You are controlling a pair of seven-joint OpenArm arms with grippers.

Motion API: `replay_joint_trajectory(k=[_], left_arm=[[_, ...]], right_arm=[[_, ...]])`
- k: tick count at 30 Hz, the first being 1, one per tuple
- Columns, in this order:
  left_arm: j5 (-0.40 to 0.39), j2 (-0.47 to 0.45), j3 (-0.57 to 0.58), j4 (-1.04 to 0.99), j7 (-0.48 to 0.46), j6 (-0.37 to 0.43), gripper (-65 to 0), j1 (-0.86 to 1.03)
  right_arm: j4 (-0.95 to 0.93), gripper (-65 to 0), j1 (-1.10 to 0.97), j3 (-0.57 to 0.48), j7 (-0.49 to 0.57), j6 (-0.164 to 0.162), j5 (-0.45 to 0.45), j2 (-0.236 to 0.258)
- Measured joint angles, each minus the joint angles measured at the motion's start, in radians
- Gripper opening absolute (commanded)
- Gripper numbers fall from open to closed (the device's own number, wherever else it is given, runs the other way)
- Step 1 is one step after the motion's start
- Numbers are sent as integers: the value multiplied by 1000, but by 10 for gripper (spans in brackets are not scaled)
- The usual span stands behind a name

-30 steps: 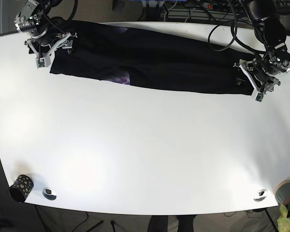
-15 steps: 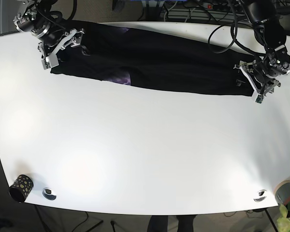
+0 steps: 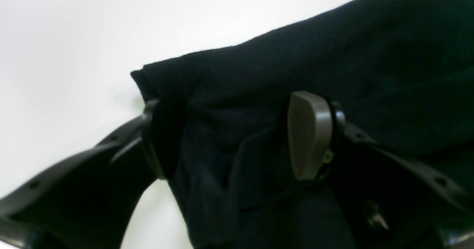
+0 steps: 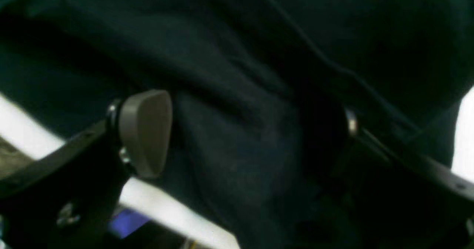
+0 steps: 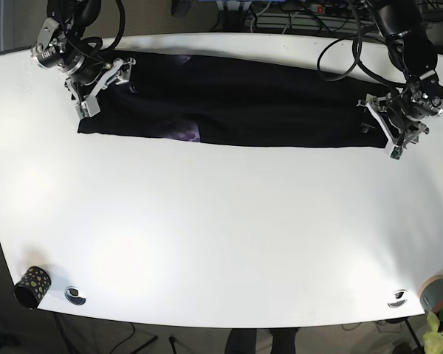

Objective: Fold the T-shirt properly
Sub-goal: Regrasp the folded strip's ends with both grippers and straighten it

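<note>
**Both pincers astride the shirt's ends**

While the black T-shirt [image 5: 229, 103] lies as a long band across the far side of the white counter [image 5: 221, 228], the left pincer [image 3: 237, 141] stands open with cloth bunched between its pads, and the right pincer [image 4: 237, 138] likewise gapes over folds beneath it.

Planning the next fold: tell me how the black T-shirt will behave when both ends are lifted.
The T-shirt is probably floppy: it lies as a flat, creased band on the table, so its middle would likely sag. The cloth bunches between the left gripper's pads, suggesting thin fabric that is easily gripped. It looks light and may drag rather than slide cleanly.
</note>
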Motion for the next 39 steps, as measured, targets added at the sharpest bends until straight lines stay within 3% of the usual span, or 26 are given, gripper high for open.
replay_joint_trajectory(k=[8,13,20,25,28,39], left_arm=[[16,-3,-1,-131,1,2,-242,-134],[-5,-2,-2,-133,12,5,-240,-142],[-260,-54,-5,-49,192,12,-240,-136],[-444,-74,-129,-11,282,16,-239,-141],[-445,-77,-178,-12,339,15,-239,-131],[-449,-80,-196,-107,337,15,-239,-75]], right_arm=[[-65,-113,150,-6,0,-8,-149,0],[-67,-113,165,-5,-8,-11,-174,1],[-64,-113,170,-64,-12,-16,-187,10],[-63,-113,167,-64,-8,-17,-187,3],[-63,-113,167,-63,-8,-16,-187,3],[-63,-113,169,-63,-8,-16,-187,3]])
